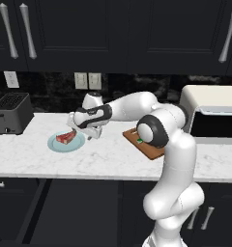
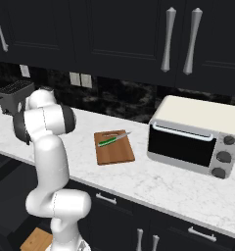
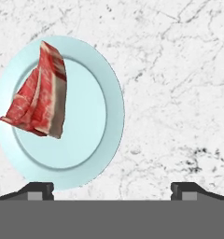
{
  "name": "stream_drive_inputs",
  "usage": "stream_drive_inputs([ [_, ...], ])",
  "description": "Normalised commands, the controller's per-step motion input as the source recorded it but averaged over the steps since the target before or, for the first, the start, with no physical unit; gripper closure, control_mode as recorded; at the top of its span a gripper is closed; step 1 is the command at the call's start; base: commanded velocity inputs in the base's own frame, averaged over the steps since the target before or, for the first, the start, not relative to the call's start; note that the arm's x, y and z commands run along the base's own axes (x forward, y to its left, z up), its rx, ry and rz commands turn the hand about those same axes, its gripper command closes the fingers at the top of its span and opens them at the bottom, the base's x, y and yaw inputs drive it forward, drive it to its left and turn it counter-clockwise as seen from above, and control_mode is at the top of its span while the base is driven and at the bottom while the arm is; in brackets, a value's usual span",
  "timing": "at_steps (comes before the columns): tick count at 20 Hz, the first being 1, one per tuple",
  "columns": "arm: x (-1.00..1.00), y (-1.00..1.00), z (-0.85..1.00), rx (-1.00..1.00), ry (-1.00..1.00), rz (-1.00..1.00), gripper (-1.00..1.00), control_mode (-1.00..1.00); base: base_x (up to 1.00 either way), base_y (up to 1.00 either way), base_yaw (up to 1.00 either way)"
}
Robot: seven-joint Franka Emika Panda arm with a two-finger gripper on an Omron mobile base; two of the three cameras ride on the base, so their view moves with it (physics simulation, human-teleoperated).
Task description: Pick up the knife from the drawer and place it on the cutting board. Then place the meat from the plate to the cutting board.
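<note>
On the marble counter (image 1: 108, 157), left to right: toaster (image 1: 12, 113), meat (image 1: 65, 138) on plate (image 1: 77, 143), gripper (image 1: 79, 130) above it with jaws spread wide and empty, knife (image 2: 112, 140) on cutting board (image 2: 114, 152), toaster oven (image 2: 195, 135).

A white marble bench (image 1: 103, 159) runs across the middle of both base views. At the far left of the left base view a black toaster (image 1: 12, 113) stands on it, against the dark backsplash. Three pale wall outlets (image 1: 87, 80) sit on that backsplash, upper centre-left. A cream-topped toaster oven (image 2: 195, 136) with a dark glass door and three knobs stands on the bench, right of centre in the right base view. Black upper cabinets (image 2: 119, 34) with long silver handles (image 2: 169, 39) fill the top.
</note>
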Motion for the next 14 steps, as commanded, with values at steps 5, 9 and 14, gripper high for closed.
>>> stream_drive_inputs([
  [5,0.18,0.15,-0.06,0.00,0.00,0.00,-1.00,-1.00,0.00,0.00,0.00],
  [9,0.23,0.05,0.00,0.00,-0.01,-0.01,-1.00,-1.00,0.00,0.00,0.00],
  [14,0.27,0.04,0.00,0.00,-0.01,-0.02,-1.00,-1.00,0.00,0.00,0.00],
])
